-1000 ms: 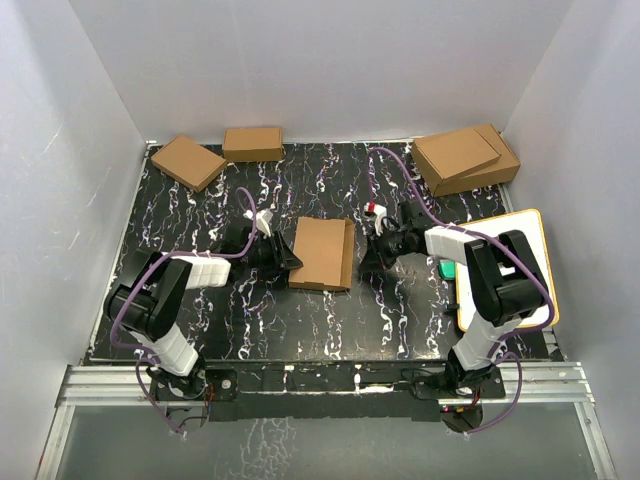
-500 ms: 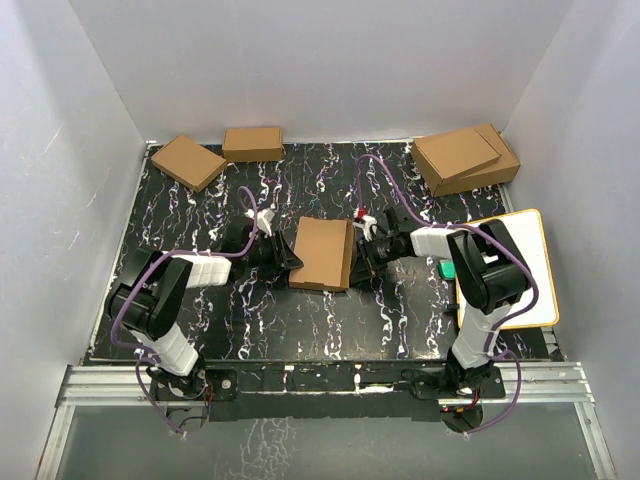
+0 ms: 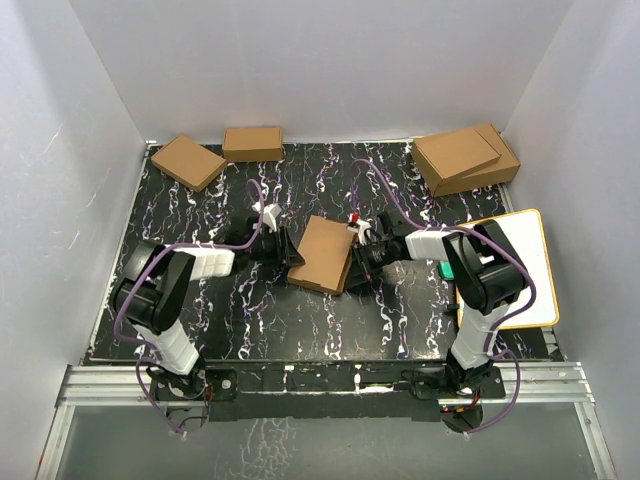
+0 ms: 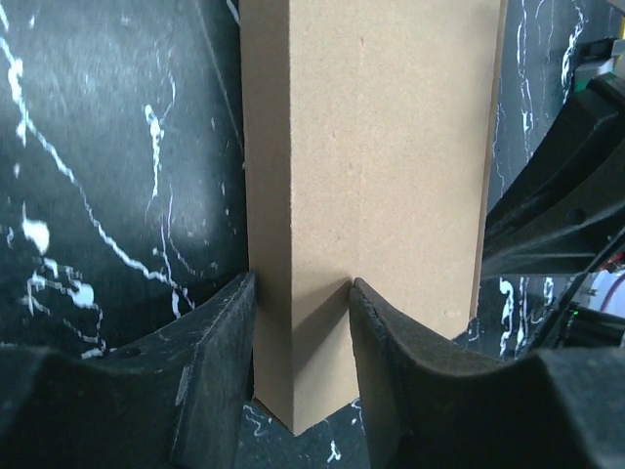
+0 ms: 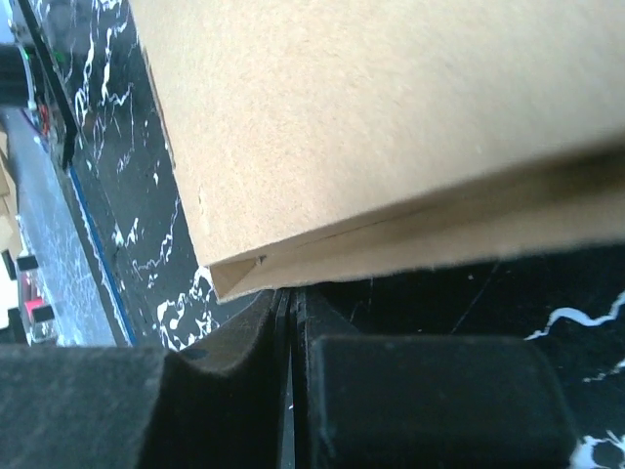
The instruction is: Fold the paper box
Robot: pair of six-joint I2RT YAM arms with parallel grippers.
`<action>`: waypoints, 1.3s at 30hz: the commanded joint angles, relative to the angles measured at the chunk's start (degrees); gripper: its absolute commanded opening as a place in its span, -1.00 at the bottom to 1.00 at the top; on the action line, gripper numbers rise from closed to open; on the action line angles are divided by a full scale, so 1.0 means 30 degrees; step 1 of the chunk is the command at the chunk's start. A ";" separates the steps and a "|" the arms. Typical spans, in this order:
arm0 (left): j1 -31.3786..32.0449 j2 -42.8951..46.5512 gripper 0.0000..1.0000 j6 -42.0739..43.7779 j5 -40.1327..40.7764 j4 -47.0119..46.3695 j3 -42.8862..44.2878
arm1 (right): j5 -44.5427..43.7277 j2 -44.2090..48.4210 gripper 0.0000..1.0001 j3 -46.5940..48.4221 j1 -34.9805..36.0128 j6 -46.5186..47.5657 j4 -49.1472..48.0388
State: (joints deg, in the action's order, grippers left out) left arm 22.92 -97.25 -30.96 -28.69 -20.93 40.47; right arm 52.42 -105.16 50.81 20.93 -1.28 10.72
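The paper box [image 3: 325, 254], a thin brown cardboard rectangle folded shut, lies slightly turned in the middle of the black marbled table. My left gripper [image 3: 292, 260] is at its left edge. In the left wrist view the box [image 4: 371, 147] stands between the two fingers, and the gripper [image 4: 303, 293] is shut on a corner of its thin side. My right gripper [image 3: 352, 264] is at the box's right edge. The right wrist view shows its jaws pressed together, holding nothing, with the gripper [image 5: 291, 293] tip against the lower edge of the box [image 5: 391, 98].
Two small brown boxes [image 3: 188, 161] [image 3: 253, 143] lie at the back left. Two larger stacked boxes [image 3: 465, 158] sit at the back right. A white board with an orange rim [image 3: 515, 235] lies at the right, under the right arm, with a green object [image 3: 447, 270] at its left edge.
The right gripper has moved left until it meets the box's right edge. The box has turned a little clockwise, and the left gripper has hardly moved.
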 commanded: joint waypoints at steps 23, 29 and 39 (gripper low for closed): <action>0.1912 0.8899 0.60 0.2591 0.4933 0.4892 -0.0977 | -0.3900 -0.1478 -0.39 1.1196 -0.3626 0.7184 0.3846; 0.1937 0.9928 -0.48 -0.0173 0.3721 0.4496 -0.3853 | -0.3820 -0.5742 -0.77 1.5237 -0.3363 0.8475 0.6017; 0.1940 0.5083 -0.54 -0.0094 0.3606 0.3341 -0.2608 | -0.3711 -0.6596 -0.82 1.5093 -0.2379 1.0245 0.7026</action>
State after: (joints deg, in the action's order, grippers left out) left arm 28.77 -78.35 -30.92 -18.48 -9.72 29.02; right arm 40.03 -127.31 94.94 13.15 26.13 31.62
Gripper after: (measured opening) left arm 0.228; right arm 0.097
